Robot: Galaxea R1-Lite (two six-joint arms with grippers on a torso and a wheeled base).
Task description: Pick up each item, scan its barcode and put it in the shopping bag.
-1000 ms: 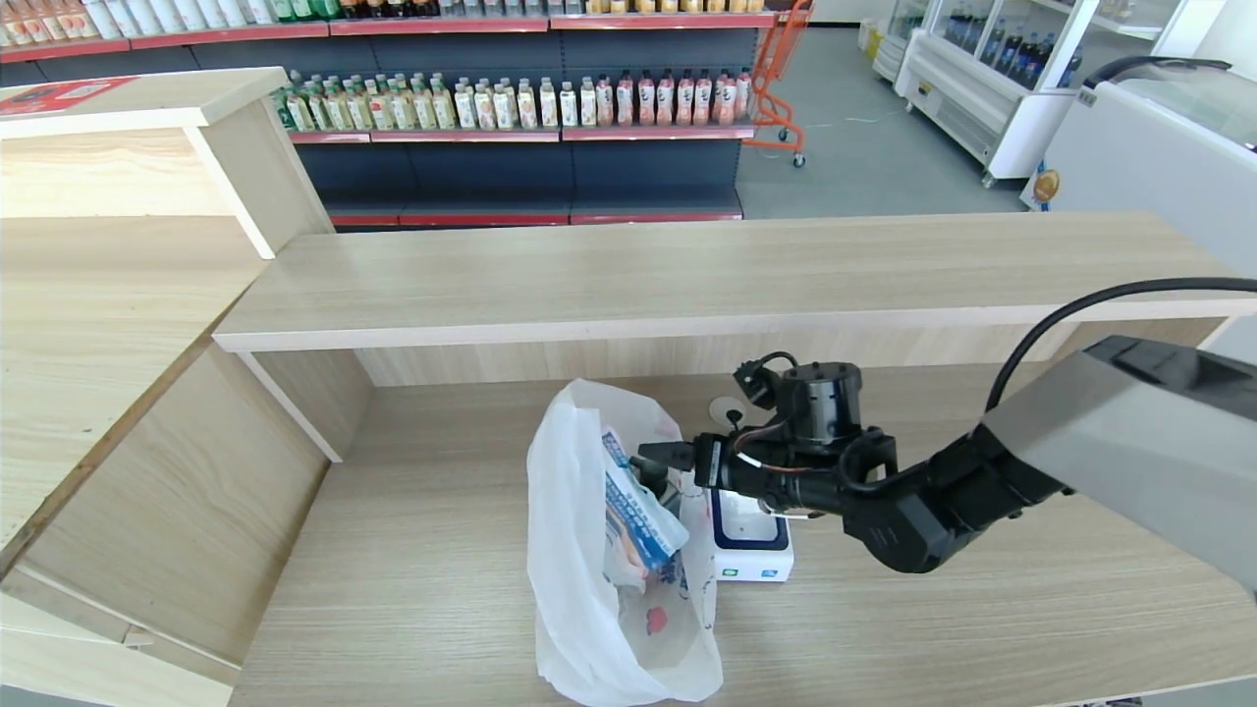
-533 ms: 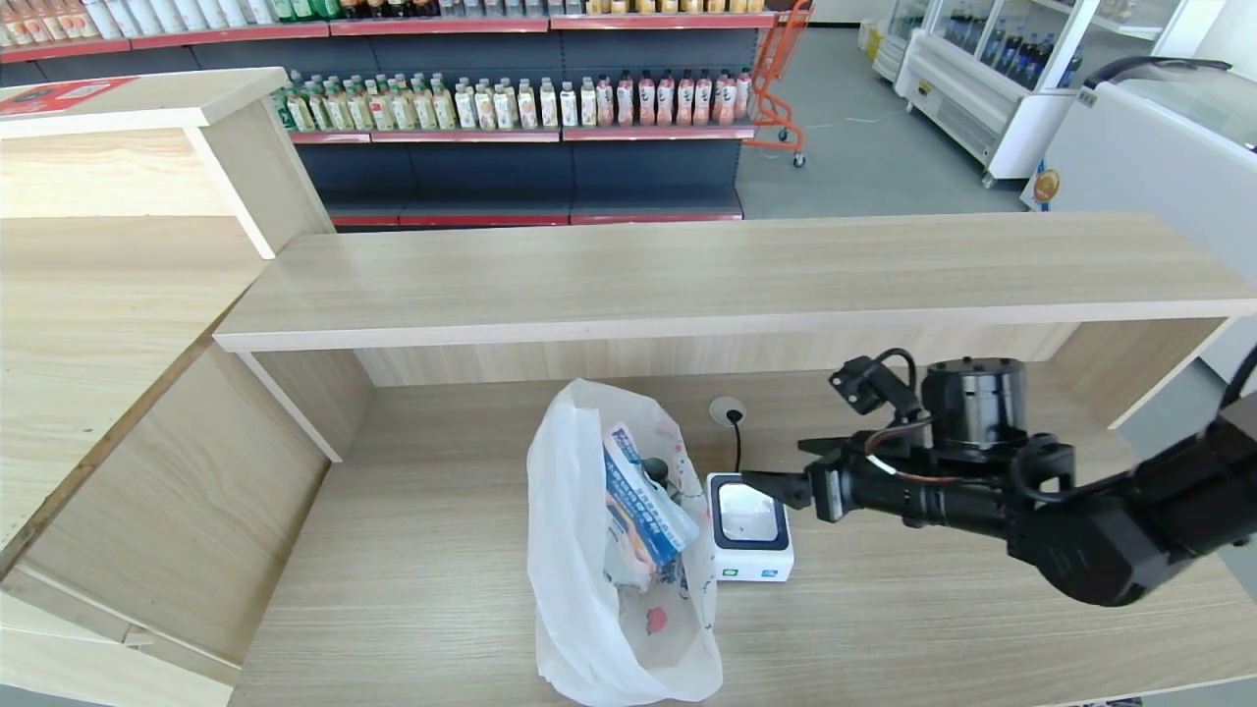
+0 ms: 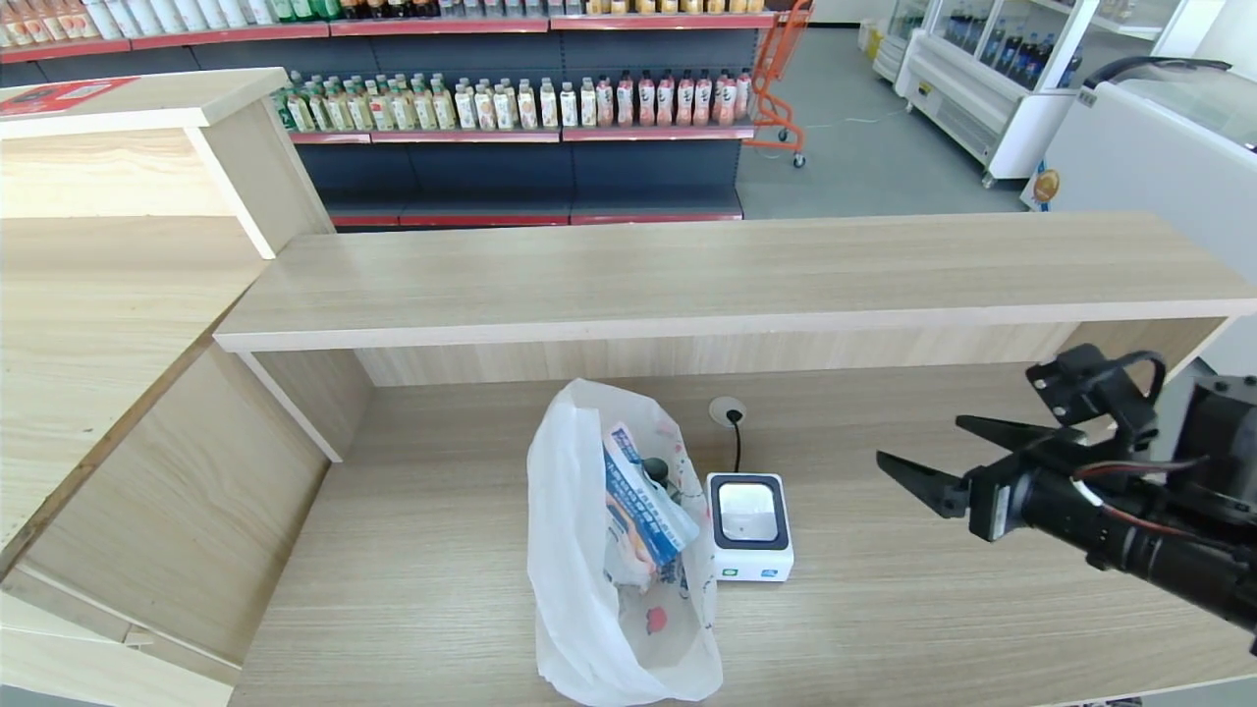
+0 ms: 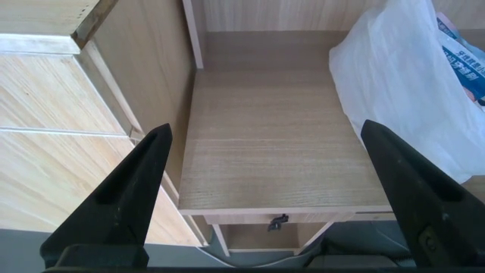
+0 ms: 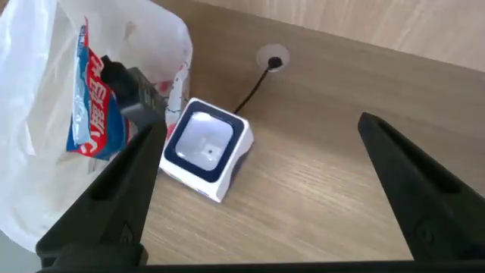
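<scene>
White plastic shopping bag point(image 3: 579, 599) lying long axis near-to-far on pale wooden desk point(image 3: 933, 628), left of released right gripper point(image 3: 918, 439); bottle shelves point(image 3: 511, 135) standing behind.

Shopping bag point(image 4: 402, 83): cut off by frame edge in left wrist view. Blue packet point(image 3: 643, 511) inside: lower part veiled by bag film. Dark item point(image 3: 656, 469) behind packet: type indeterminate.

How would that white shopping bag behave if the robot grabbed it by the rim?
Probably floppy: the shopping bag is thin, crinkled film slumped on the counter, so it would likely crumple rather than slide. Lifted, the blue packet and other items inside would likely make it sag and shift.
</scene>
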